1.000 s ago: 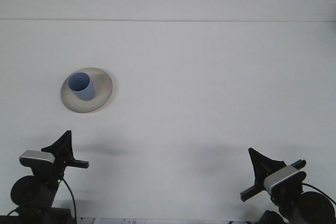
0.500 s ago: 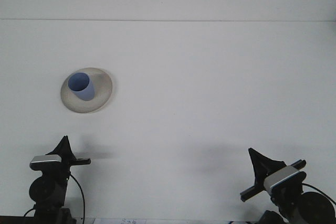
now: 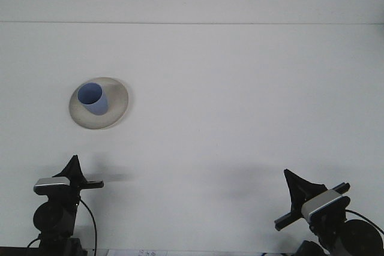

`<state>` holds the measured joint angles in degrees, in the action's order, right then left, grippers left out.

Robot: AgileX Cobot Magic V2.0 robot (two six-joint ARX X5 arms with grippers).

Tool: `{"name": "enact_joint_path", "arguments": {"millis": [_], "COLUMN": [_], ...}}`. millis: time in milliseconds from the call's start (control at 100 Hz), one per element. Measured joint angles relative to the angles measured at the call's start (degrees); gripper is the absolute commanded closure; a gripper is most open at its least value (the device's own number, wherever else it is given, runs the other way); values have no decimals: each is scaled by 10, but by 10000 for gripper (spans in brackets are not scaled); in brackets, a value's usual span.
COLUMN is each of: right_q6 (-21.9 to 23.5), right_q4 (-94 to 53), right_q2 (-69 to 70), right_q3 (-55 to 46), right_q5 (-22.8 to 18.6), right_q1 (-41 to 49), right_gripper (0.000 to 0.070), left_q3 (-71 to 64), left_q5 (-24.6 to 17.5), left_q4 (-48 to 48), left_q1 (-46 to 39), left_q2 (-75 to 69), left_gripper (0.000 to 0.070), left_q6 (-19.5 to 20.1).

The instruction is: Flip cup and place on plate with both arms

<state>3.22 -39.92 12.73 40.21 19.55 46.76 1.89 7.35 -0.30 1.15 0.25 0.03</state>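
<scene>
Standing mouth-up on the round beige ceramic plate [image 3: 114,114], the small blue cup [image 3: 92,99] looks delivered, both grippers parked near the table's front edge, fingers nearly closed.

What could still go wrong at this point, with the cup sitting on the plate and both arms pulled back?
The blue cup stands upright, but off-centre, toward the left rim of the plate; a knock to the table might tip it off. The left gripper is the nearer arm, so a careless re-approach could clip the plate. The right gripper is parked far away.
</scene>
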Motion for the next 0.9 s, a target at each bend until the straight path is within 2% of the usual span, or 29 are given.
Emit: {"name": "enact_joint_path", "arguments": {"millis": [430,550,700,900], "right_q6": [-3,-26,-44,-48], "right_q4": [0,27,137,277], "right_q2": [0,0,-31,-99], "right_q3": [0,-9,-91,-257], "right_q5": [0,-13,-84,-237], "right_q1": [-3,-67,-216,-427], "right_gripper": [696,696,696,696], "left_q3": [0,0,0,0], "left_q5": [0,0,0,0], "left_q4": [0,0,0,1], "left_q1": [0,0,0,0], "left_q2": [0,0,0,0], "left_gripper": [685,685,685,685], "left_q6": [0,0,-1,-1]}}
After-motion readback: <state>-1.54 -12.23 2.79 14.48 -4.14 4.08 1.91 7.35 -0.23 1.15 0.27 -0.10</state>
